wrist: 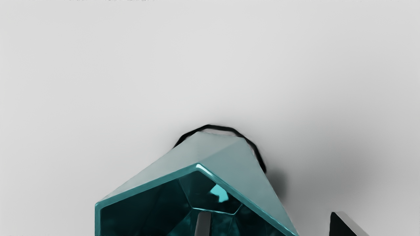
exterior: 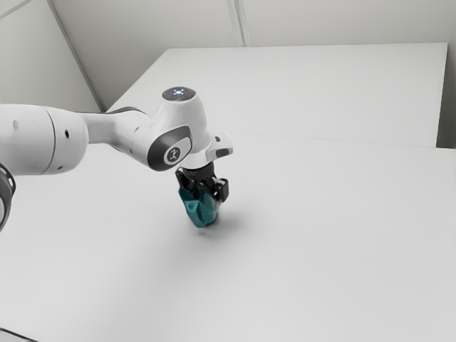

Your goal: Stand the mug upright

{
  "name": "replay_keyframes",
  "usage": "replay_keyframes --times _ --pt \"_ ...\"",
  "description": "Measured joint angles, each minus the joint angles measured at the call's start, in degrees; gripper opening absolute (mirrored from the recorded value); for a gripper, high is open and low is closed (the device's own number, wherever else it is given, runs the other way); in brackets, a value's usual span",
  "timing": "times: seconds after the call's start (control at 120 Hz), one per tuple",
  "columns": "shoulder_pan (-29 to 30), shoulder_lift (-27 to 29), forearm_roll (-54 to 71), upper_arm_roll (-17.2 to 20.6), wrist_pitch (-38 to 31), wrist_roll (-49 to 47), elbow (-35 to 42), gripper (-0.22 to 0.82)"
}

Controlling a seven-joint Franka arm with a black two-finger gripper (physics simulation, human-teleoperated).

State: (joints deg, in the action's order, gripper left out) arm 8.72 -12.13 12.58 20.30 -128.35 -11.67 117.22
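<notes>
1. At the exterior view's left, the white arm (exterior: 122, 133) reaches in over the table (exterior: 320, 235) and bends down at the wrist.
2. Next along, beneath the hand, is the teal mug (exterior: 199, 208). Its mouth faces up toward the gripper (exterior: 204, 193) and its narrower end points down at the table. Its body seems to lean a little in the exterior view; with the hand covering much of it, I can't say whether the base sits flat.
3. The fingers stand well apart. The wrist view puts one finger (wrist: 203, 226) inside the mug's mouth and the other finger (wrist: 344, 226) outside the wall, with a gap between that outer one and the teal side. Nothing is pinched.
4. Just past the mug's teal side comes a pale, dark-edged piece (exterior: 216, 208), which may be part of the mug or a separate thing.
5. As for the step in hand, the pose suits fingers straddling the wall ready to take it and straighten the mug, and equally fingers that have let it go in this pose. In either case, I judge that the next move calls for a small, slow motion, since a sideways push from the inner finger could tip the mug.
</notes>
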Motion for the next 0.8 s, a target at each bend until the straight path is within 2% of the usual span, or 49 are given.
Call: replay_keyframes --times 0.167,0.4,0.583,0.8 --pt "0.0 4.1 0.0 0.2 1.8 -0.1 0.0 0.5" --pt "0.0 8.5 -5.6 0.2 6.7 -0.1 -2.7 0.57" --pt "0.1 8.6 -10.1 0.1 15.3 -0.2 -13.1 0.59" --pt "-0.7 9.2 -10.6 -0.1 25.7 -1.8 -20.9 0.6"
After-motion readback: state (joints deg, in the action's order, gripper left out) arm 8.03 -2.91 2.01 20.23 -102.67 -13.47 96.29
